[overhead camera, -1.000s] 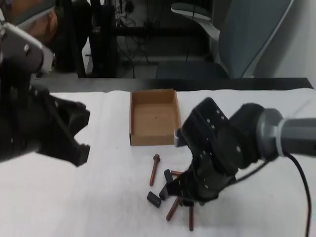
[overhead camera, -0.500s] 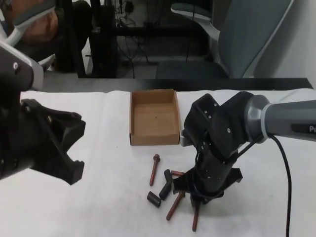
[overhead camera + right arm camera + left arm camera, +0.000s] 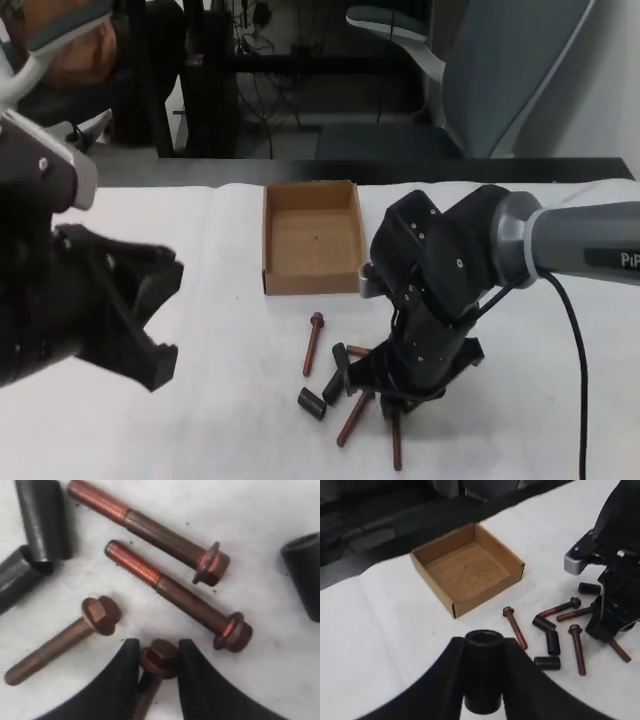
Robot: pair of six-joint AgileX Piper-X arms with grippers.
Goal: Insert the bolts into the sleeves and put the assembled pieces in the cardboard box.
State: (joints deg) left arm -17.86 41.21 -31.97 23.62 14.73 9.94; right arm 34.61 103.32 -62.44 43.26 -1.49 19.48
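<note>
right end effector (image 3: 158, 645): pinched on the head of a bolt (image 3: 160, 661), shank flat on the bench (image 3: 280, 645).
left end effector (image 3: 483, 652): clamped on a sleeve (image 3: 482, 675), toward the left edge.

The cardboard box (image 3: 312, 283) sits on the bench (image 3: 200, 400) toward its far edge, about midway along. In front of it, nearer the near edge and a little to the right, bolts (image 3: 314, 343) and sleeves (image 3: 312, 403) lie scattered together. My right gripper (image 3: 158, 652) stands down on the right side of that scatter, pinching a bolt (image 3: 159, 659) by its head. My left gripper (image 3: 482, 642) is over the bench's left side, a sleeve (image 3: 482, 672) clamped between its fingers.
</note>
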